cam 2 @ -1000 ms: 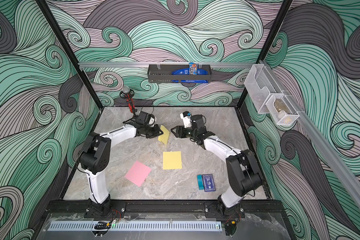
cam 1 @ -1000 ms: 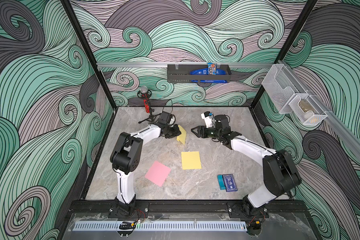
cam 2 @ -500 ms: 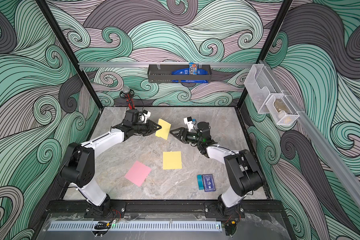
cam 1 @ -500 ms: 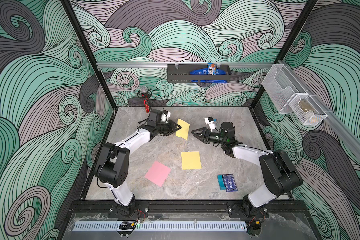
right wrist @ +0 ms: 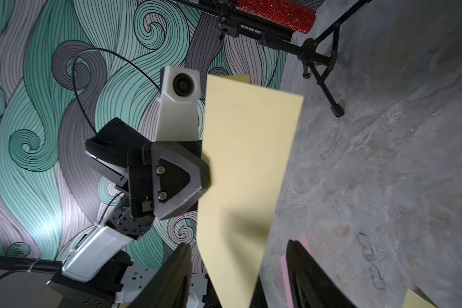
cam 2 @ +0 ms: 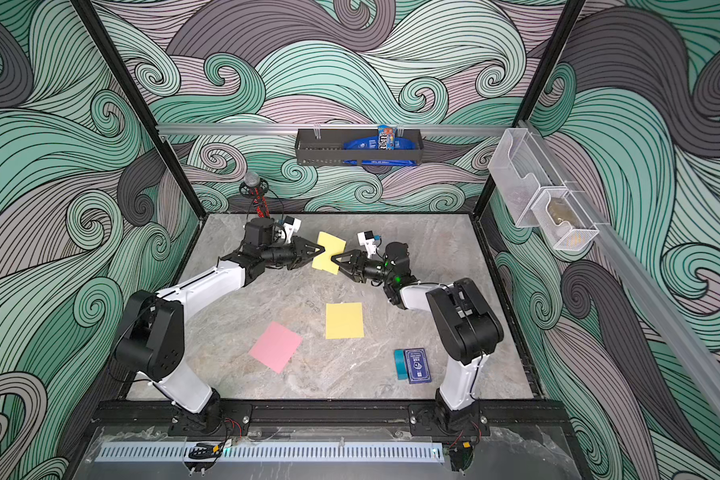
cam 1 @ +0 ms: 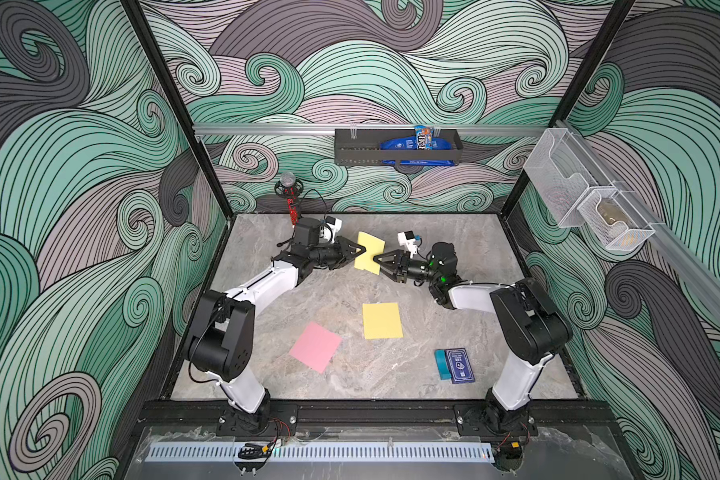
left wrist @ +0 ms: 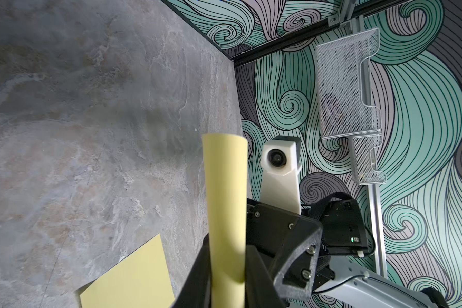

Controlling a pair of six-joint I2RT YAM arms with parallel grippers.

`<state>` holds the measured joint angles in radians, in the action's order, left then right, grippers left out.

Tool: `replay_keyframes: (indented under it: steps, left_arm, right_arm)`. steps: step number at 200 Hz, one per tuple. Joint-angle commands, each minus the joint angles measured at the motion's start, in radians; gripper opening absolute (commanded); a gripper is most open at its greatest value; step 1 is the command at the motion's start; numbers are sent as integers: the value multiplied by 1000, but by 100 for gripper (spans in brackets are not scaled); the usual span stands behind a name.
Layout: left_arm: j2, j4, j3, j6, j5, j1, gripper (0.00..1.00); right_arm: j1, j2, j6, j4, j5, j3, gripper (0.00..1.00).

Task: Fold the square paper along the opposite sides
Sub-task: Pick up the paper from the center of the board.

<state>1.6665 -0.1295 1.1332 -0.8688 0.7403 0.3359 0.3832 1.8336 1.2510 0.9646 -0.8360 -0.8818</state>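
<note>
Presently, in order from the grip outward:

1. left gripper (cam 1: 362, 250): jaws pressed together on one side edge of the held yellow paper (cam 1: 371, 244). In the left wrist view the sheet stands out from between them, bowed across its width.
2. right gripper (cam 1: 377, 259): jaws spread, straddling the opposite edge of the same paper. The right wrist view shows a gap on at least one side, so it has no grip yet.
3. held yellow paper: aloft, clear of the table (cam 1: 412, 299), beyond the flat yellow sheet (cam 1: 382, 320) toward the back wall.
4. pink sheet (cam 1: 316, 347): just beside the flat yellow sheet, on the left arm's side.
5. card box (cam 1: 458, 365): near the flat yellow sheet, on the right arm's side.

Handling note (judgement): centre the free edge between the right jaws and close squarely near its middle. Keep the left pinch firm. Then bring the two edges together with corners matched, never pulling apart, since thin paper slips or tears.
</note>
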Motion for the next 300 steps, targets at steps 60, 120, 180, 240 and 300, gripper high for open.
replay_keyframes:
  steps: [60,120,180,240,300]
  left_arm:
    - [-35,-25,-4,10,23,-22,28]
    - [-78,34,10,64,94,-113,71]
    - [-112,-322,-115,-134,265,-110,87]
    - [-116,-495,-157,-244,292,-74,67]
    - [-136,-291,-113,-93,258,-74,33]
  right_arm:
    - [3,1,-59,-64,-3,-90,0]
    - [-31,-155,-311,-371,-79,-134,0]
    - [5,-213,-372,-468,-112,-138,0]
    - [-8,-195,-424,-578,-135,-154,0]
    - [-62,-224,-502,-723,-167,-186,0]
